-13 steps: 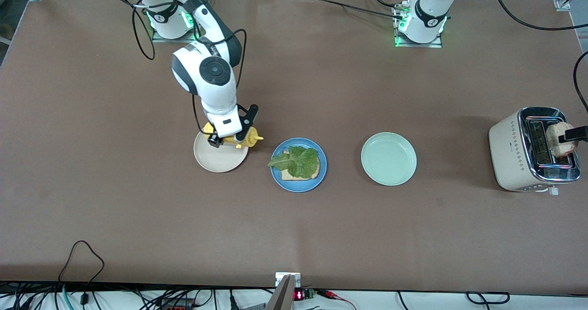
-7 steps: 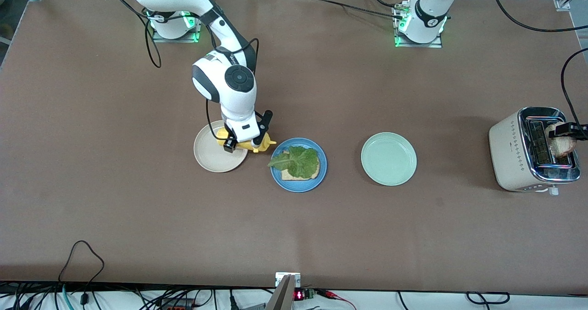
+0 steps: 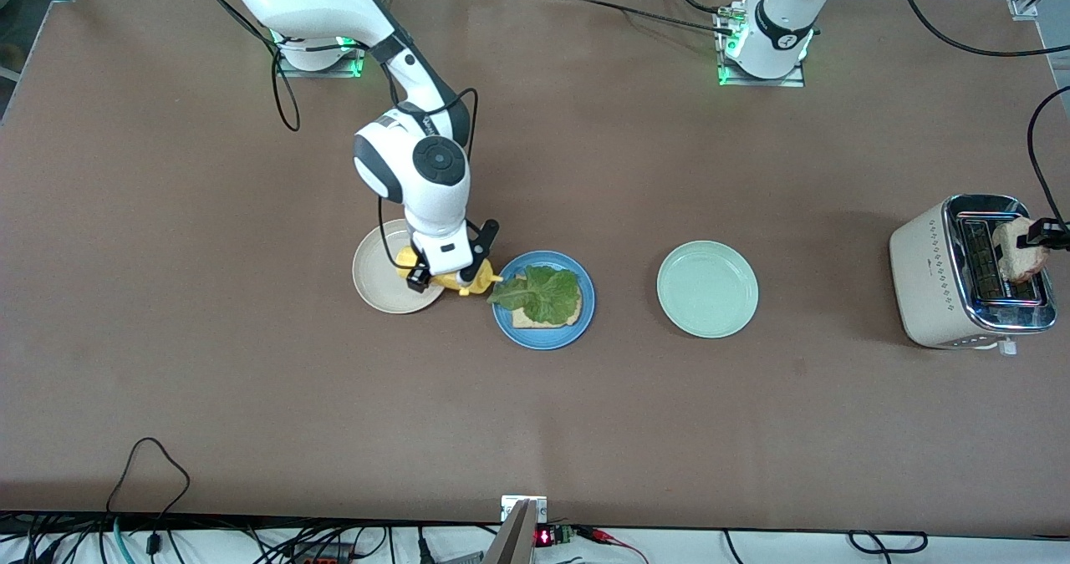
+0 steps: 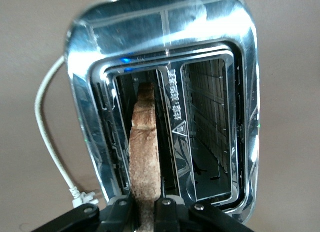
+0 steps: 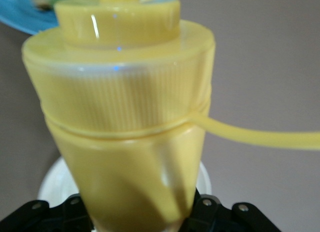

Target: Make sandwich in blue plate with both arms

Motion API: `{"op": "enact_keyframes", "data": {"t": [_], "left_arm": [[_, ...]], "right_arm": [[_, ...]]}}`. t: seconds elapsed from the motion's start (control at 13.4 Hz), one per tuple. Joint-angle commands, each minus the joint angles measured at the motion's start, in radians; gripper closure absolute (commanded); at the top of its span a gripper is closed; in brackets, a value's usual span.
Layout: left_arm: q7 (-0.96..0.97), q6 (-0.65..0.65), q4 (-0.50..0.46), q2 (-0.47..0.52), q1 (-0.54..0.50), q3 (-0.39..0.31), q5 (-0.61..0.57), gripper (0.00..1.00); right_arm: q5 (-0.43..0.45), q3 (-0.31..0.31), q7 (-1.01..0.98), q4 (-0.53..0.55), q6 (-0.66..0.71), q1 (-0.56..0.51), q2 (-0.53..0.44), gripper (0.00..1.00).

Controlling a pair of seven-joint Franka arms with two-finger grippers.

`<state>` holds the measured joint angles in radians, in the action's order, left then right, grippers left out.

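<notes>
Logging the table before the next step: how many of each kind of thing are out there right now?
Plates: 3 (blue plate, cream plate, mint plate)
Bread slices: 2 (on blue plate, in left gripper over toaster)
Lettuce leaves: 1
Yellow squeeze bottles: 1, in right gripper
Toasters: 1
Total: 8

Right arm bent down mid-table, right gripper clamped on something yellow; left arm stretches out of frame, left gripper pinched on a brown slice, pointing down.
</notes>
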<state>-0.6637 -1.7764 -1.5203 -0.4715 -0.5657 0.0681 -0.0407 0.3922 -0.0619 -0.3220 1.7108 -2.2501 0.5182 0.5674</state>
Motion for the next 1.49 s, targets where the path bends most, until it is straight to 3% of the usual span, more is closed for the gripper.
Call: {"op": "enact_keyframes", "data": {"t": [0.0, 0.15, 0.3, 0.37, 0.45, 0.6, 0.82, 1.12, 1.41], "left_arm": [[-0.008, 0.169, 0.15, 0.03, 0.003, 0.022, -0.005, 0.99], [0.028, 0.372, 0.286, 0.031, 0.03, 0.051, 0.011, 0.99], [0.058, 0.475, 0.324, 0.048, 0.041, 0.131, 0.022, 0.99], [0.067, 0.492, 0.316, 0.056, 0.038, 0.209, 0.03, 0.99], [0.117, 0.523, 0.301, 0.059, 0.033, 0.269, 0.097, 0.99], [0.281, 0.529, 0.244, 0.028, 0.068, 0.298, 0.313, 0.99], [0.436, 0.363, 0.162, -0.024, 0.203, 0.3, 0.506, 0.99], [0.486, 0.035, -0.018, -0.022, 0.366, 0.305, 0.726, 0.99], [0.503, -0.188, -0.052, -0.11, 0.507, 0.305, 0.864, 0.99]], "right_arm": [[0.007, -0.111, 0.001, 0.064, 0.011, -0.177, -0.116, 1.0], [0.005, -0.229, -0.067, 0.143, 0.009, -0.356, -0.207, 1.0], [-0.056, -0.246, -0.214, 0.173, 0.014, -0.431, -0.27, 1.0], [-0.126, -0.246, -0.298, 0.176, 0.032, -0.461, -0.287, 1.0], [-0.183, -0.246, -0.395, 0.178, 0.052, -0.493, -0.303, 1.0], [-0.258, -0.245, -0.573, 0.179, 0.108, -0.564, -0.348, 1.0], [-0.413, -0.236, -0.934, 0.178, 0.194, -0.705, -0.393, 1.0], [-0.648, -0.129, -1.387, 0.178, 0.263, -0.825, -0.386, 1.0], [-0.893, -0.035, -1.743, 0.176, 0.368, -0.924, -0.307, 1.0]]}}
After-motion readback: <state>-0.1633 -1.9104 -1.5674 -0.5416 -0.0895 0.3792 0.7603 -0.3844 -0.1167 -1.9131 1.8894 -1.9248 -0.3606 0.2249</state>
